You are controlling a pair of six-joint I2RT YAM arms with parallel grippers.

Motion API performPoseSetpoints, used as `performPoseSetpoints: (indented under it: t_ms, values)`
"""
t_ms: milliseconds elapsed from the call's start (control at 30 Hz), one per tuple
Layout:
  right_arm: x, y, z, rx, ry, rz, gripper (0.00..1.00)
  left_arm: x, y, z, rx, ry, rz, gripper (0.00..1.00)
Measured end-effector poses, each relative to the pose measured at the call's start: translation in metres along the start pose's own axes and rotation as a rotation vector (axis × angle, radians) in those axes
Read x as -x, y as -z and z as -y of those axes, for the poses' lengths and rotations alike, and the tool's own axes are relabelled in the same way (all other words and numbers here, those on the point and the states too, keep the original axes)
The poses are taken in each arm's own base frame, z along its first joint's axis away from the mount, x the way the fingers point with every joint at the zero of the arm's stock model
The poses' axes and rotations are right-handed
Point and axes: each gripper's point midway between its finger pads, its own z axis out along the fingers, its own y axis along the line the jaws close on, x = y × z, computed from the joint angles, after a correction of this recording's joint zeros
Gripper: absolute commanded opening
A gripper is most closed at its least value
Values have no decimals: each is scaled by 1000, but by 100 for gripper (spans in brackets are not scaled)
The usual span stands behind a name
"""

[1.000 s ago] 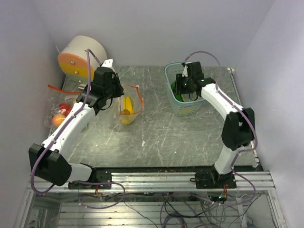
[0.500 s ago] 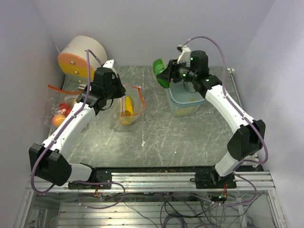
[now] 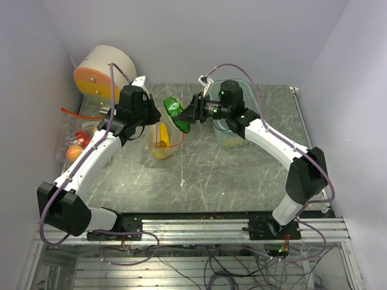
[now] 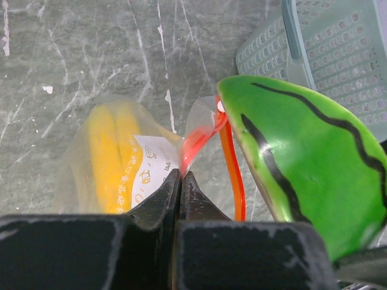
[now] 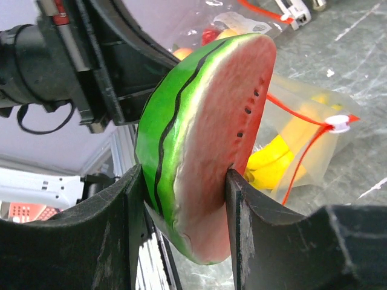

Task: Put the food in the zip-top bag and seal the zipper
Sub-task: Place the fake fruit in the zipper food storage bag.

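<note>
R gripper (image 5: 181, 199) grips the watermelon slice (image 5: 199, 139) just beside the bag (image 4: 115, 157) mouth, long side tipped toward it; L gripper (image 4: 181, 181) pinches bag rim.

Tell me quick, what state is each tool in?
Left tool: closed, pinching the zip-top bag at its rim.
Right tool: closed on the watermelon slice.

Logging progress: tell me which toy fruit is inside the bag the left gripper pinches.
The yellow banana, seen through the clear bag. The watermelon slice is outside it, clamped in the right gripper; the red and orange pieces lie far left.
</note>
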Motion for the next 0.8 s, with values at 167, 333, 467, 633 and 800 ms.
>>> performPoseSetpoints:
  t_ms: [167, 333, 467, 633, 800]
  values:
    - [-4, -8, 15, -25, -80, 40, 0, 0, 0, 0, 0, 6, 0, 7]
    - [-6, -11, 19, -15, -123, 32, 0, 1, 1, 0, 0, 4, 2, 7]
    - [1, 1, 5, 32, -120, 31, 0, 1, 1, 0, -1, 4, 4, 7]
    - [9, 17, -25, 119, -103, 23, 0, 1, 1, 0, -1, 4, 4, 7]
    - [-5, 24, -38, 172, -128, -62, 0, 1, 1, 0, -1, 4, 4, 7]
